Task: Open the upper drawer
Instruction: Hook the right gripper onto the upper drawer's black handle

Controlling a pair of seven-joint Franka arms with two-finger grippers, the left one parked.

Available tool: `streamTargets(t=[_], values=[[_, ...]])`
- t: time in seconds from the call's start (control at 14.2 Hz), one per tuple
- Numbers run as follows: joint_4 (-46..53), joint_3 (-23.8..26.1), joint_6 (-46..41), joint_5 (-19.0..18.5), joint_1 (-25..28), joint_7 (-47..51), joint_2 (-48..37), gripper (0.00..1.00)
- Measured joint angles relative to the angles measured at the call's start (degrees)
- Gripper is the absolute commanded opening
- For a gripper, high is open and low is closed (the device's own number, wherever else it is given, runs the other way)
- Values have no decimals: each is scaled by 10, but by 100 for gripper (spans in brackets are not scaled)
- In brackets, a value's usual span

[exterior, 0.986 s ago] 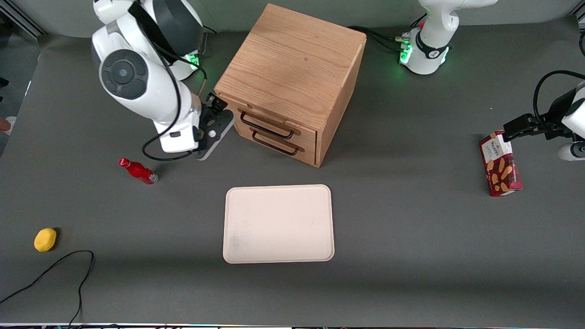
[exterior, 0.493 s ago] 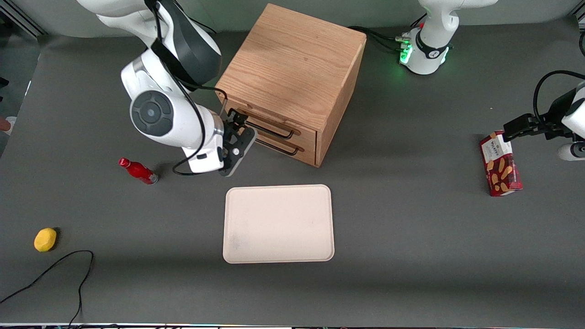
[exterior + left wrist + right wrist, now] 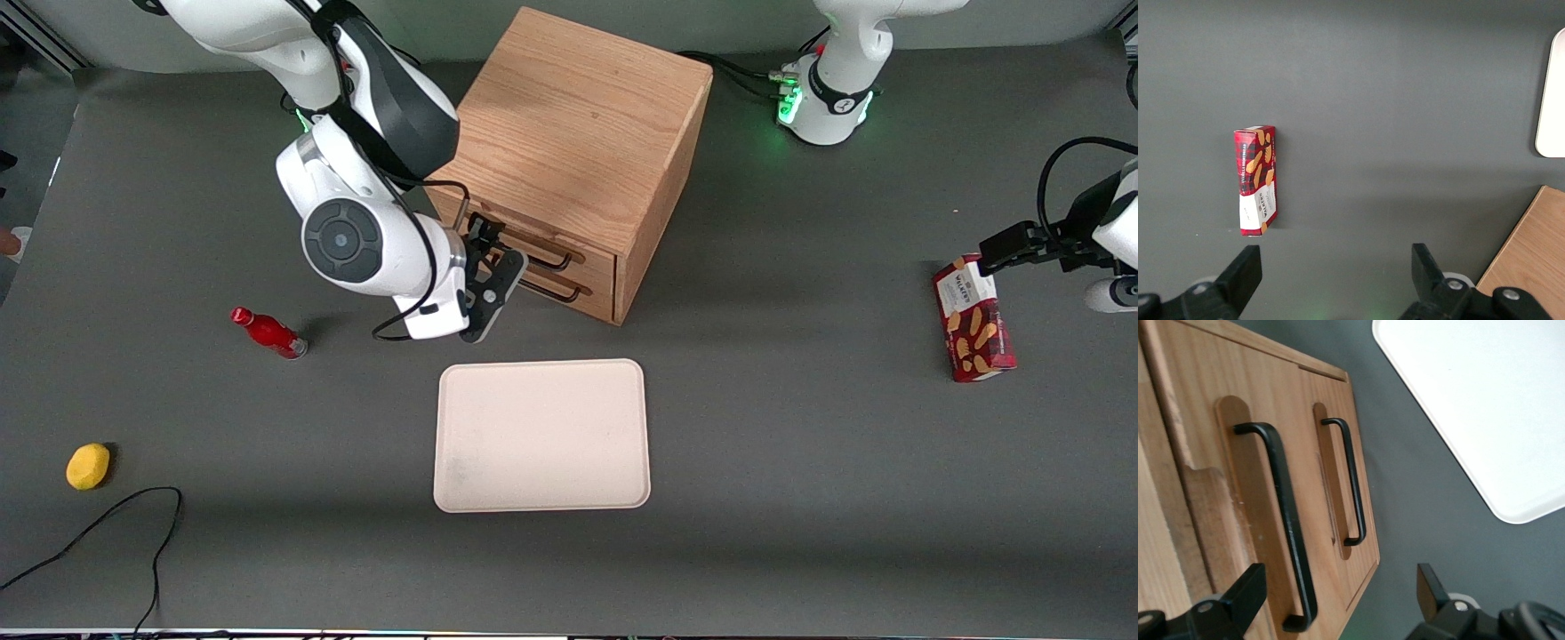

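Before the upper drawer (image 3: 569,252) — shut, like the 2nd below — hover the spread jaws (image 3: 494,258), gripping nothing.

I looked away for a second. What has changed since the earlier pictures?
The gripper moved a little across and lower at the front of the cabinet, now open before the upper drawer's handle, holding nothing. Both drawers are shut as before; tray, bottle and lemon unmoved.

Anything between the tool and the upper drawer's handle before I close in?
Nothing. In the right wrist view the open tool faces the upper drawer's handle across bare air; the front view puts it in front of the cabinet.
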Motion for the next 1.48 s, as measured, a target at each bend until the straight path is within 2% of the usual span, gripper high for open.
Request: streamTargets(t=[0.85,1.48], values=[[-27,1,1,0,18,-6,13,100],[-45,0,34,0,23,-9,13,100]])
